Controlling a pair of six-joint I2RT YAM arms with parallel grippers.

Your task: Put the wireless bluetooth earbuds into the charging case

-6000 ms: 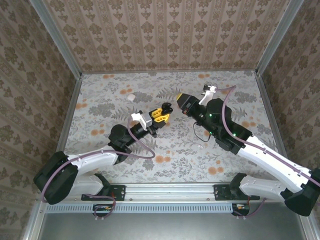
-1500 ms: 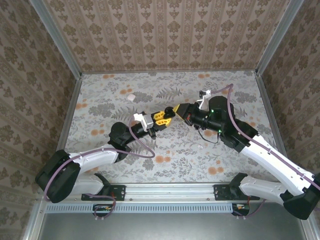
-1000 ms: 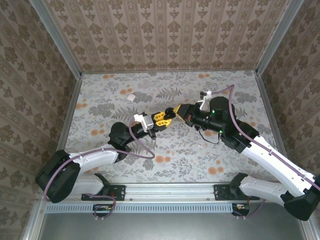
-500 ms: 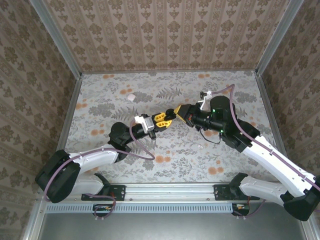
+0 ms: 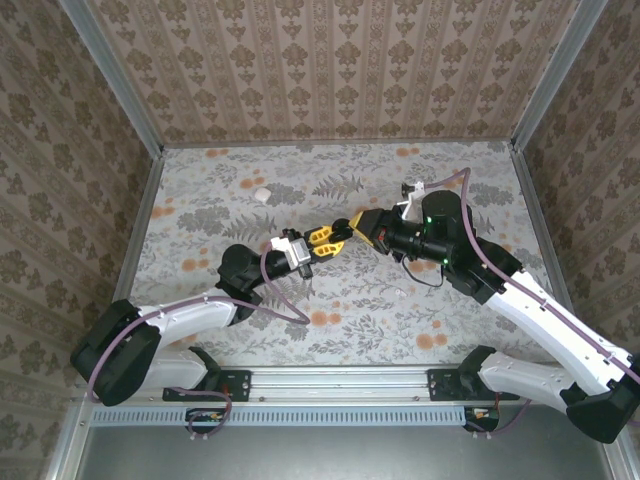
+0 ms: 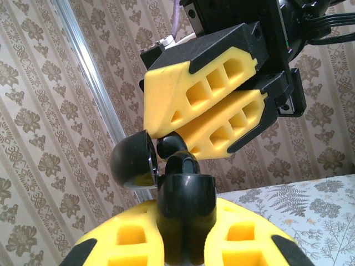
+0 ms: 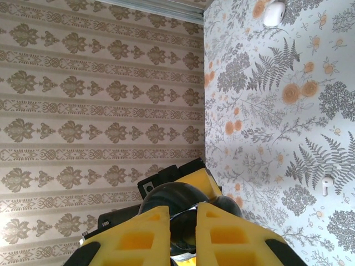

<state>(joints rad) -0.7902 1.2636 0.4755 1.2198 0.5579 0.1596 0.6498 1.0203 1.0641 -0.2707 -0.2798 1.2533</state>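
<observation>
Floral cloth: a grey-white print of ferns and orange blossoms, covering the table from the arm bases to the back wall.
Walls: beige paper with damask stripes on three sides, closing the table in like a booth.
Frame: pale metal posts run up the corners, and a slotted rail crosses the near edge where both arms are bolted.
Left gripper: raised over the middle of the cloth and pointing right. Its yellow fingers are clamped on the body of the open charging case, which stands upright between them, glossy black.
Right gripper: reaching in from the right, tip to tip with the left one. Its fingers are drawn almost together, nipping a small black earbud at the open case.
In the air: the black case and earbud sit between the two grippers, above the cloth. The roundish lid stands open to one side of the case's top. I cannot tell whether the earbud touches the case.
Another thing: white and glossy, lying on the cloth toward the far left, well apart from both grippers.
Pale speck: a tiny white bit on the cloth beneath the right arm.
Cables: a purple lead loops off the left arm, and a second one arcs over the right wrist.
</observation>
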